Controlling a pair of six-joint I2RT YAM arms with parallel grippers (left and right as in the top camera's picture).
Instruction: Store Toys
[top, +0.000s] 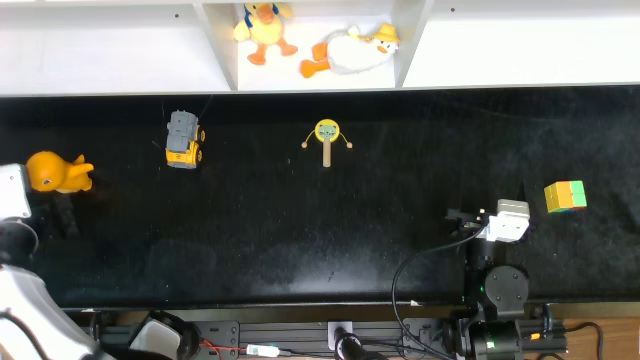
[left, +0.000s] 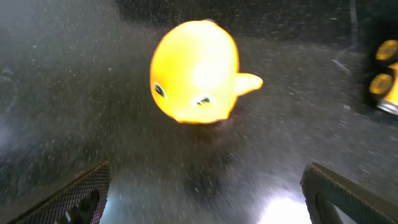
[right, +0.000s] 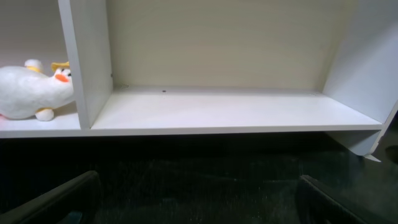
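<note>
A yellow rubber whale toy (top: 58, 172) (left: 196, 71) lies at the table's far left. My left gripper (left: 205, 199) (top: 64, 212) is open just short of it, with nothing between its fingers. A grey and yellow toy truck (top: 183, 138) (left: 385, 74) stands to the right of the whale, and a small green-faced rattle on a stick (top: 327, 138) lies mid-table. A coloured cube (top: 565, 196) sits at the right. My right gripper (top: 462, 222) (right: 199, 205) is open and empty, raised over the table left of the cube, facing the shelf.
A white shelf unit (top: 120, 60) runs along the table's back edge. Its middle compartment holds a yellow plush duck (top: 264, 28) and a white plush duck (top: 352, 50) (right: 31, 90). The compartment (right: 230, 112) facing my right gripper is bare.
</note>
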